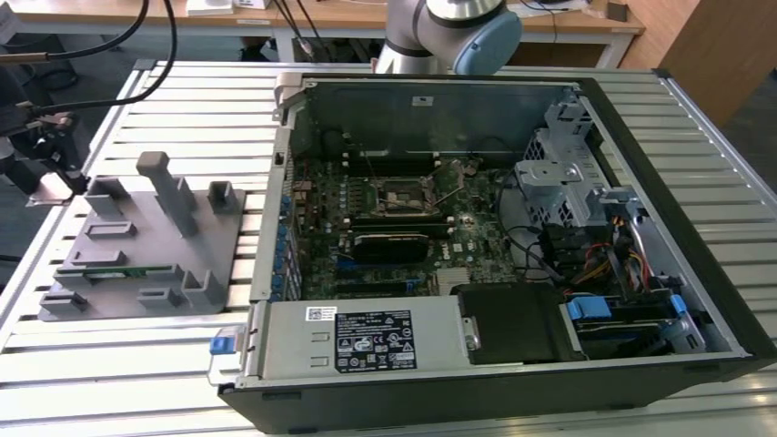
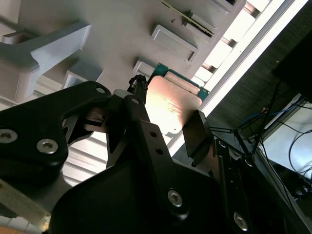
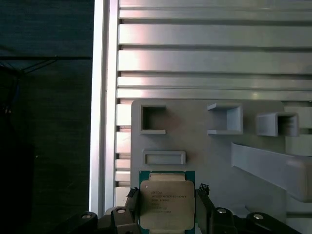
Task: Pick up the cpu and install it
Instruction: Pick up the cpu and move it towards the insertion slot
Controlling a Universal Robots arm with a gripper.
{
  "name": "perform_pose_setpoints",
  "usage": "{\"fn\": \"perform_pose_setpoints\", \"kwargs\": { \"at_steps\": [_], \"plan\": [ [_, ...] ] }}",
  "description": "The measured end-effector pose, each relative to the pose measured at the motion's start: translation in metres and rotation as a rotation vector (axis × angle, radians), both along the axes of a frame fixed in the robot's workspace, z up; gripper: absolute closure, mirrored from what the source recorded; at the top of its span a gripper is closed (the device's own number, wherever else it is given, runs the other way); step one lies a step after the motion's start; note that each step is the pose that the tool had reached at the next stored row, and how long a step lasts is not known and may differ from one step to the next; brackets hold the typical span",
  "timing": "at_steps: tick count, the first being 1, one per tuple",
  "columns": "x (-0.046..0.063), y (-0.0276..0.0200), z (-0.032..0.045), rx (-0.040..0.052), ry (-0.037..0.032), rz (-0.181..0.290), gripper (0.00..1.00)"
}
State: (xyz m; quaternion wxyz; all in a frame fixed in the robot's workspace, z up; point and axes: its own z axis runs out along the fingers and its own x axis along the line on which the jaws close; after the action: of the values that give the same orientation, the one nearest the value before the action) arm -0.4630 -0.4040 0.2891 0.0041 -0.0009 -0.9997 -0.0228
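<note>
I see the cpu (image 3: 165, 204) with a smooth, dull-silver metal lid that catches a soft sheen, on a green board rim. The gripper (image 3: 168, 199) looks matt black, its screws (image 2: 47, 145) bright metal. The fixture (image 1: 146, 246) is matt grey plastic, faintly rough on its blocks. The table (image 1: 122, 364) is ribbed, satin aluminium. The case (image 1: 486, 396) is black outside, bare grey sheet metal inside.

A silver slatted aluminium table (image 1: 109, 364) takes up the near part of the room, and its ribs catch a bright glare. Behind it stands a pale wooden workbench on white legs (image 1: 327, 18), with a brown wooden cabinet (image 1: 716, 45) at the exterior view's right. The floor (image 1: 213, 50) is dull blue-grey, and black cables (image 1: 164, 41) hang over it.
</note>
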Motion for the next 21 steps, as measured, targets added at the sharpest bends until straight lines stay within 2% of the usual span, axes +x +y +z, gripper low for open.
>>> {"fn": "perform_pose_setpoints", "kwargs": {
  "at_steps": [9, 21],
  "plan": [
    [0.0, 0.0004, 0.0082, 0.0001, -0.0002, 0.0, 0.46],
    [0.0, 0.0021, 0.031, 0.0002, -0.0007, 0.0, 0.46]
  ]
}}
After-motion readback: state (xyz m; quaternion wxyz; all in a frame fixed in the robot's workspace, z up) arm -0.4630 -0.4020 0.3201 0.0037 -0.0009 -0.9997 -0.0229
